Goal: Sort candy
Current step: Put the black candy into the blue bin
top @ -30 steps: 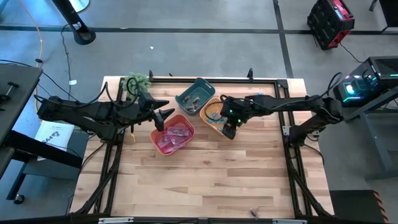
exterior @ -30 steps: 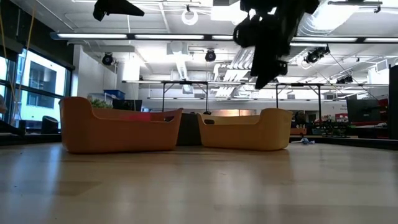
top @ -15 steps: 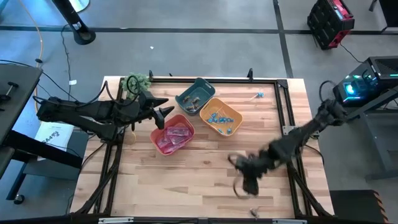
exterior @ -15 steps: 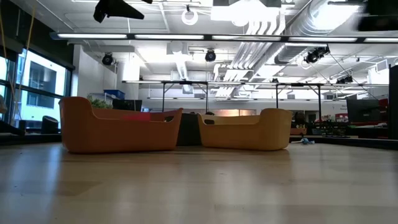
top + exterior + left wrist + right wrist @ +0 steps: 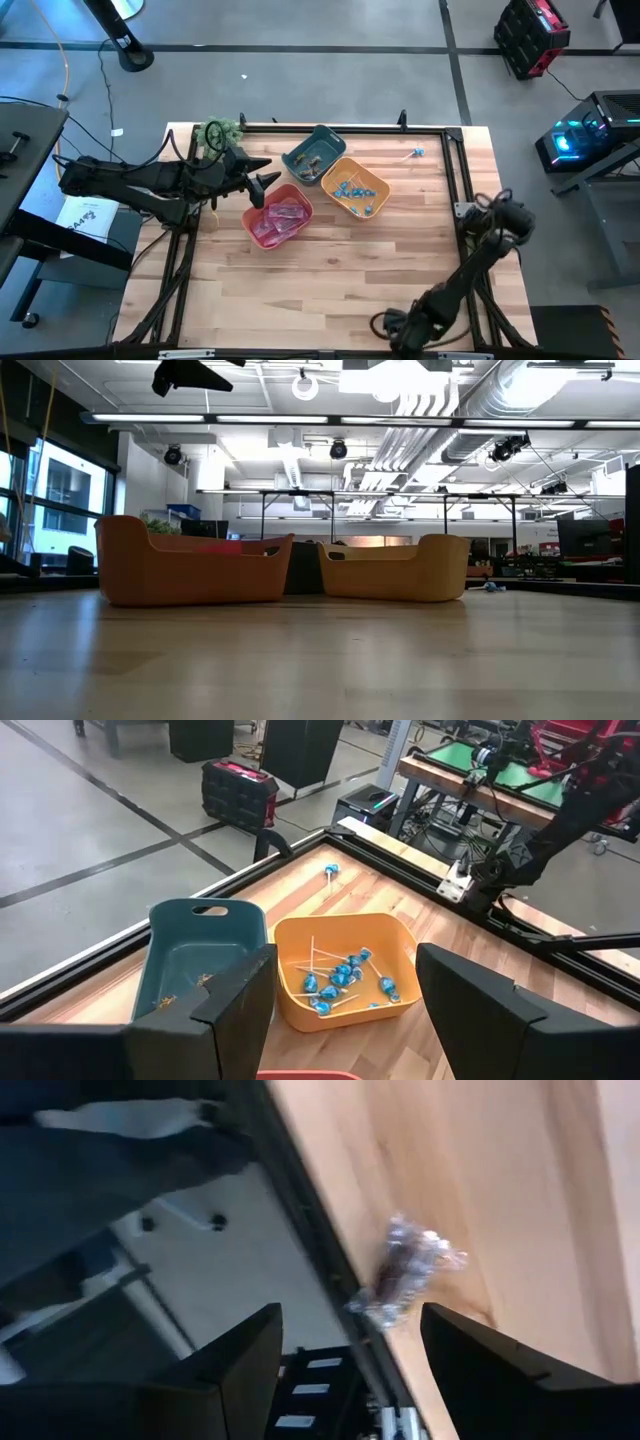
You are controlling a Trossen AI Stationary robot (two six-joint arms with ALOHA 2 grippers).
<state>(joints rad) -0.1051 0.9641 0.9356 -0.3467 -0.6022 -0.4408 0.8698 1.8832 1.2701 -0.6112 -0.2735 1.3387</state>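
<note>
Right gripper [image 5: 345,1370]: fingers apart, empty, at the worktop's [image 5: 330,270] near edge, over a brown sweet in clear wrap [image 5: 405,1270] lying by the rim.
Left gripper [image 5: 345,1010]: fingers apart, empty, above the red bin [image 5: 277,216].
Lollipops [image 5: 340,975]: in the orange bin [image 5: 345,935]; one stray lollipop [image 5: 416,153] near the far right corner.
Pink packets [image 5: 283,215]: in the red bin.
Brown pieces [image 5: 310,157]: in the teal bin [image 5: 313,155].

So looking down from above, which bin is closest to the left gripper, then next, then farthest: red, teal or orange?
From the left gripper:
1. Red bin, right beside it, toward the table's front.
2. Teal bin, farther along, by the back edge.
3. Orange bin, farthest, toward the right arm's side.
</note>
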